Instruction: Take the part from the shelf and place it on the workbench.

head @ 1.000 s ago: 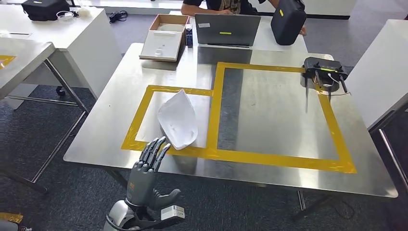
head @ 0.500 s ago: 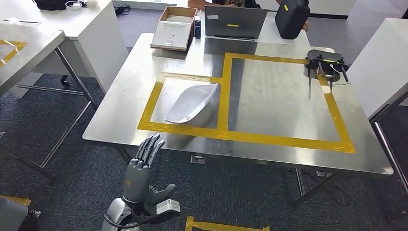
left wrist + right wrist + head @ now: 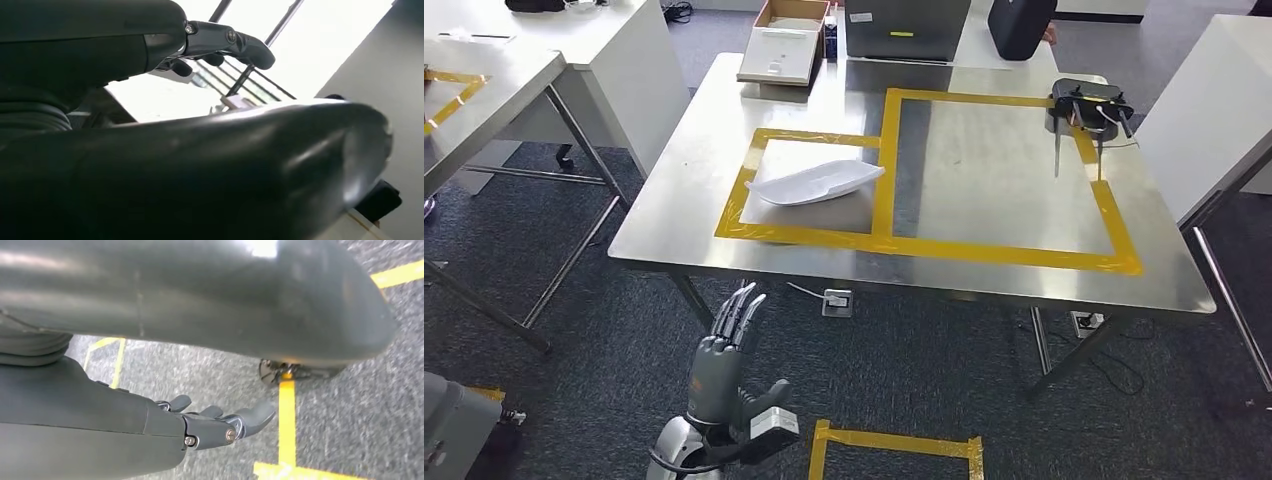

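- While the white shell-shaped part (image 3: 816, 182) lies inside the smaller yellow-taped rectangle (image 3: 805, 187) on the steel workbench (image 3: 1024, 285), no hand touches it; it rests tilted, one pointed end reaching toward the tape strip that divides the two rectangles.
- Judging by its thin wall and pale, matte look, it is probably a light moulded plastic or fibre shell: stiff enough to keep its form, yet likely to flex or crack if squeezed hard across the hollow.
- Its smooth curved skin would likely slip under fingertips, so a pinch on the rim along one long side, or a cradle under the belly, seems the safer hold; the narrow tip offers little to grip.
- Low in the head view, the left hand (image 3: 727, 360) is raised well short of the table edge, fingers straight and close together, thumb out to the side, holding nothing.
- Seen from its wrist camera, the right hand (image 3: 210, 427) hangs over grey carpet with yellow floor tape (image 3: 286, 410), fingers loosely curled and apart, nothing in them.
- With the part already on the bench, the placing looks done.
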Action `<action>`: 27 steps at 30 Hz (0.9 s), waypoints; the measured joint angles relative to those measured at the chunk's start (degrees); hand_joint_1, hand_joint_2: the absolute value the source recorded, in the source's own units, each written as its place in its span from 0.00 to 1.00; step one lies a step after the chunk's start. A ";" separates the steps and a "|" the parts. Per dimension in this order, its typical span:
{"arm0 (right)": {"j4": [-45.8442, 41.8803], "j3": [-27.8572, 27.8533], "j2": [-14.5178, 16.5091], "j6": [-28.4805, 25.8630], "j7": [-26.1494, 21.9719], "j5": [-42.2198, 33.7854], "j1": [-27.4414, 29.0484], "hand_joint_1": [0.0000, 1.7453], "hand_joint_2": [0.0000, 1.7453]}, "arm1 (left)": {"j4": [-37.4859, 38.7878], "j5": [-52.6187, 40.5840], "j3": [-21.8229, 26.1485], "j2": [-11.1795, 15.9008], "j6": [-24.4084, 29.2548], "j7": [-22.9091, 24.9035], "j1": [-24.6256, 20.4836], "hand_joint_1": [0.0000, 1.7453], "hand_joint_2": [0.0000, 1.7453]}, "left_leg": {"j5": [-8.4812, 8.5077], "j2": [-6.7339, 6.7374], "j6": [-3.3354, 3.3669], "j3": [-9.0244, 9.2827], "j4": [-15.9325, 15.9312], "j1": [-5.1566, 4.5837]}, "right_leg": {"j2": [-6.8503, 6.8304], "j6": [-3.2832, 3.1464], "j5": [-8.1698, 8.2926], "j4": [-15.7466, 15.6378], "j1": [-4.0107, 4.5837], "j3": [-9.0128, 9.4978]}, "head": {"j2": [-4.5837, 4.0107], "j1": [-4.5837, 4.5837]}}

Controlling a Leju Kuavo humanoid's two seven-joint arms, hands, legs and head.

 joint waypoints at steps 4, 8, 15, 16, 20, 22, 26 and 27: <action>0.00 -0.01 0.01 0.29 -0.16 0.56 -0.03 0.00 0.00 | 8.79 4.73 -0.33 0.06 -0.02 1.70 -2.42 0.00 0.00 | -8.91 -0.30 -1.48 -3.20 12.40 0.71 | -0.34 -0.29 2.45 -0.17 -0.42 -2.79 | 0.01 -0.24; 0.00 0.00 -0.01 0.33 -1.32 0.57 -0.07 0.00 0.00 | 25.38 7.18 2.43 -0.11 -2.65 3.59 -6.92 0.00 0.00 | -5.21 -0.29 -2.35 3.08 7.86 1.46 | -0.45 0.57 4.39 0.49 -1.00 -5.66 | 0.01 -0.24; -0.02 -0.71 -0.45 -0.37 -1.12 -0.02 0.23 0.00 0.00 | 48.91 27.08 16.98 2.58 -20.90 35.40 -7.11 0.00 0.00 | -5.15 0.16 0.25 8.77 -2.60 1.27 | 0.36 2.94 4.42 2.33 -1.22 -7.63 | 0.01 -0.26; -0.02 -0.90 -0.51 -0.43 -1.01 -0.14 0.29 0.00 0.00 | 50.62 28.79 19.15 3.12 -21.09 39.53 -6.24 0.00 0.00 | -4.64 0.35 0.85 8.32 -2.60 1.33 | 0.41 3.19 2.17 4.40 -1.27 -8.42 | 0.01 -0.26; -0.02 -1.72 -0.55 -0.61 -0.76 -0.72 0.21 0.00 0.00 | 54.77 34.20 26.88 4.13 -22.45 45.61 -4.25 0.00 0.00 | -2.76 0.28 1.50 5.07 -1.69 1.07 | 0.40 3.55 -5.77 17.93 -1.22 -11.63 | 0.01 -0.24; -0.02 -1.91 -0.63 -0.59 0.32 -0.23 0.15 0.00 0.00 | 56.00 34.55 29.26 4.11 -23.11 45.90 -4.00 0.00 0.00 | -2.03 0.20 1.39 3.43 -0.98 0.97 | 0.40 3.21 -3.67 16.66 -1.04 -8.87 | 0.01 -0.25; -0.02 -1.87 -1.14 -0.10 2.87 1.35 -0.07 0.00 0.00 | 57.29 34.16 31.68 3.18 -23.41 43.49 -3.98 0.00 0.00 | -0.59 0.07 0.42 1.76 -0.16 0.87 | 0.48 1.70 -2.41 2.50 -0.24 1.06 | 0.01 -0.26; -0.02 -1.86 -1.18 -0.05 3.08 1.54 -0.09 0.00 0.00 | 57.50 33.65 31.85 2.90 -23.64 42.49 -4.01 0.00 0.00 | -0.15 0.08 0.04 1.72 -0.29 0.88 | 0.49 1.47 -2.57 1.60 -0.06 1.33 | 0.01 -0.24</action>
